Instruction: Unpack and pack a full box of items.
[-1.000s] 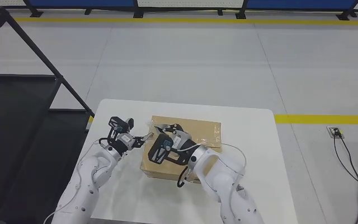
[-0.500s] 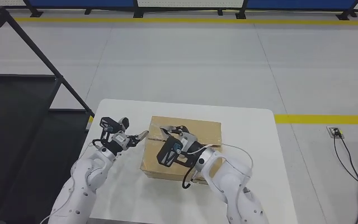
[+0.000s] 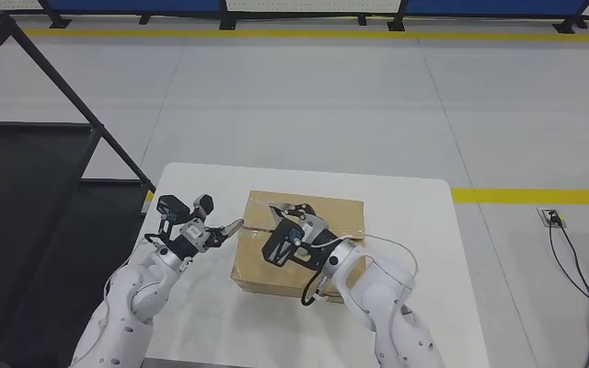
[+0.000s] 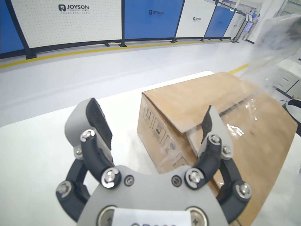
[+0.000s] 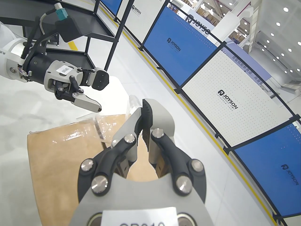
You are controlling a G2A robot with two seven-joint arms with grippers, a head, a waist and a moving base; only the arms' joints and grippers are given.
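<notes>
Two arms bend in over one cardboard box (image 3: pixel 342 217), which sits near the middle of a white table (image 3: pixel 419 285). The left gripper (image 3: pixel 226 229) hangs just beside the box's left edge at the end of the top seam, level with its top edge, and its two dark-padded fingers are spread wide with nothing between them (one fingertip lines up with the box's top by the seam in the left wrist view, but whether it touches is hard to judge). The right gripper (image 3: pixel 287 213) is raised above the box's top near that same side, wrist tilted, with its jaws pinched narrowly together on one strip of clear tape (image 5: pixel 133 102). That tape lifts off the box's top seam as a crinkled, glossy ribbon and rises steeply away from the lid. The box is plain brown, with small printed handling symbols on its side panel. Shiny tape remains along the seam, and the flap edge at the seam's end next to the left gripper looks slightly raised and frayed.
</notes>
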